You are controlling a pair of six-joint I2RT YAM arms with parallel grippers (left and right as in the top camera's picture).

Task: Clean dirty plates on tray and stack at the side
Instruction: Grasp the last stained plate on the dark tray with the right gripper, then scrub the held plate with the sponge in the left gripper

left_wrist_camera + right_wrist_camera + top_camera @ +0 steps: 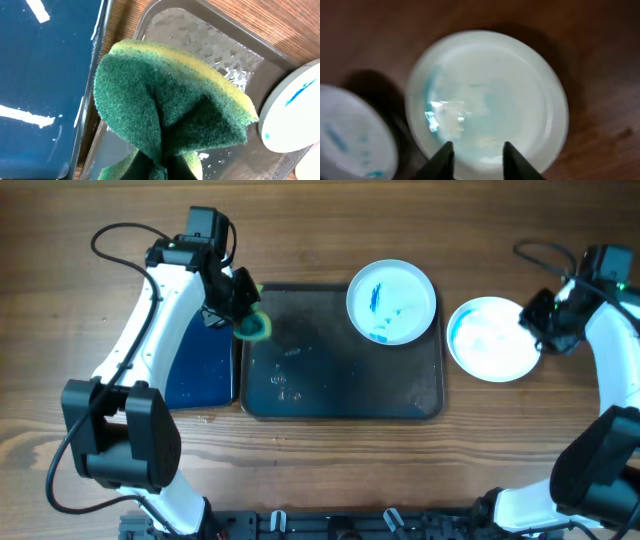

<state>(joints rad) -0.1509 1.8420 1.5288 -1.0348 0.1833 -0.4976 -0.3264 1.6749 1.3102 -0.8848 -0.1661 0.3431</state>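
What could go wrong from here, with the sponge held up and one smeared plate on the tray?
1. The smeared plate lies across the tray rim at the far right corner, so scrubbing may tip it or push it off.
2. The sponge is only pinched and folded in the left gripper; it may slip.
3. The second plate, beside the tray, shows a blue film under the open right gripper; it may not be clean.
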